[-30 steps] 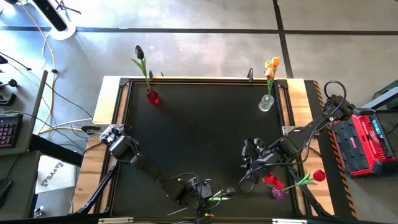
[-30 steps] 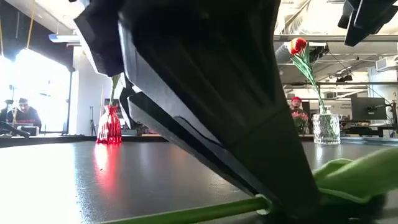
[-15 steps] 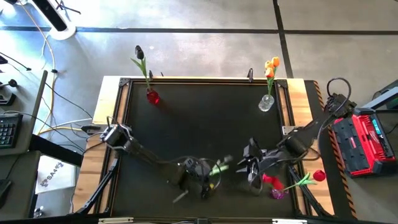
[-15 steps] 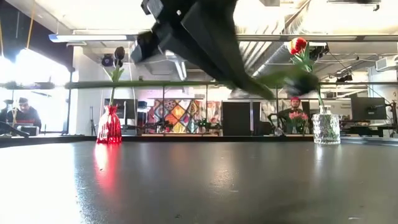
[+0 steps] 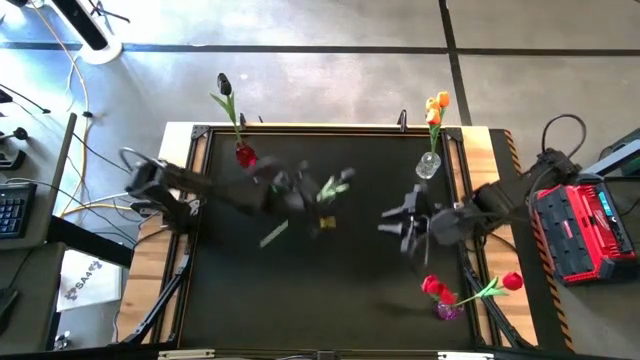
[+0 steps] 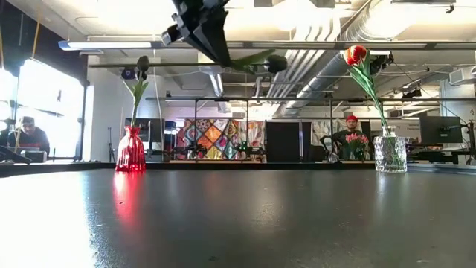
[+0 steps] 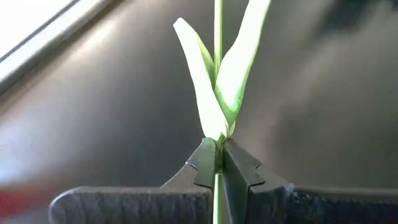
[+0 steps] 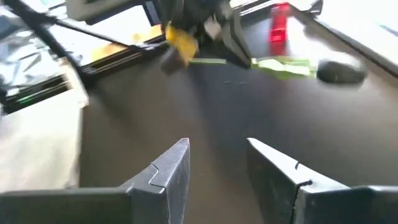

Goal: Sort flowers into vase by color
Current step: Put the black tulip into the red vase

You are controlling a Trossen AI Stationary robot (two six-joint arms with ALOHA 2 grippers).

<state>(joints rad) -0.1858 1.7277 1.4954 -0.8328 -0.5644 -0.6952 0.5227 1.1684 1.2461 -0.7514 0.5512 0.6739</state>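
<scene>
- Black table with wooden side edges
- Red case on the floor just right of the table
- Keyboard at the far left
- Cables across the floor at left
- Person seated at far left in the room behind

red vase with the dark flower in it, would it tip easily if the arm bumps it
Probably. The red vase looks small and narrow at the neck, and the dark flower stands far above its rim, leaning, so a knock near the top could topple it. It looks like glass, so likely fragile and apt to slide on the smooth table.
</scene>
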